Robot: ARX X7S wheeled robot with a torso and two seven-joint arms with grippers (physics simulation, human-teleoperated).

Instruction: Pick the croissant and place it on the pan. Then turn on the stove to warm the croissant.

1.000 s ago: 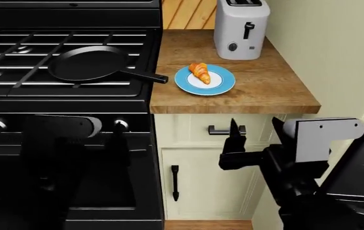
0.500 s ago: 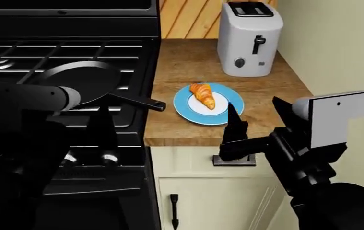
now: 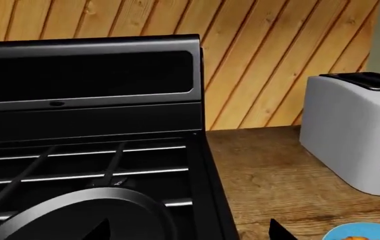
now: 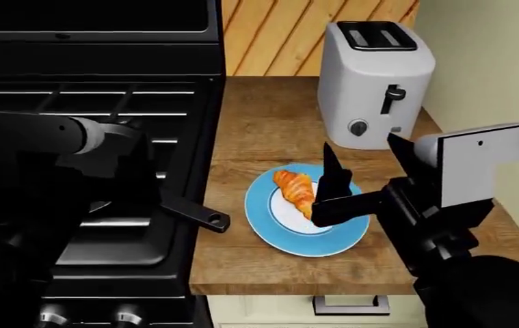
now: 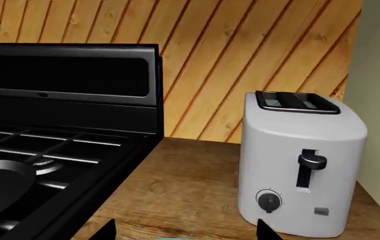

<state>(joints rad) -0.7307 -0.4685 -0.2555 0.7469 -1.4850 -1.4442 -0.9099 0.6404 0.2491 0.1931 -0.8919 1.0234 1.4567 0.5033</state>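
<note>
The golden croissant (image 4: 293, 186) lies on a blue-rimmed plate (image 4: 332, 244) on the wooden counter. My right gripper (image 4: 367, 166) hangs open just above the plate's right side, one finger (image 4: 335, 179) close beside the croissant, with nothing held. The black pan (image 3: 76, 220) sits on the stove (image 4: 104, 96). In the head view my left arm (image 4: 49, 133) hides most of it, and only its handle (image 4: 195, 214) shows. My left gripper (image 3: 190, 232) is open above the pan's edge and the stove's right rim. Both stove knobs (image 4: 54, 316) show at the bottom.
A grey-white toaster (image 4: 373, 82) stands at the back of the counter (image 4: 259, 130), behind the plate. A wood-panelled wall runs behind it and a pale wall closes the right side. The stove's raised back panel (image 5: 63, 75) stands behind the grates.
The head view has risen and closed in on the counter. Both arms came up: the right gripper from in front of the cabinet to over the plate, the left arm to over the pan.
</note>
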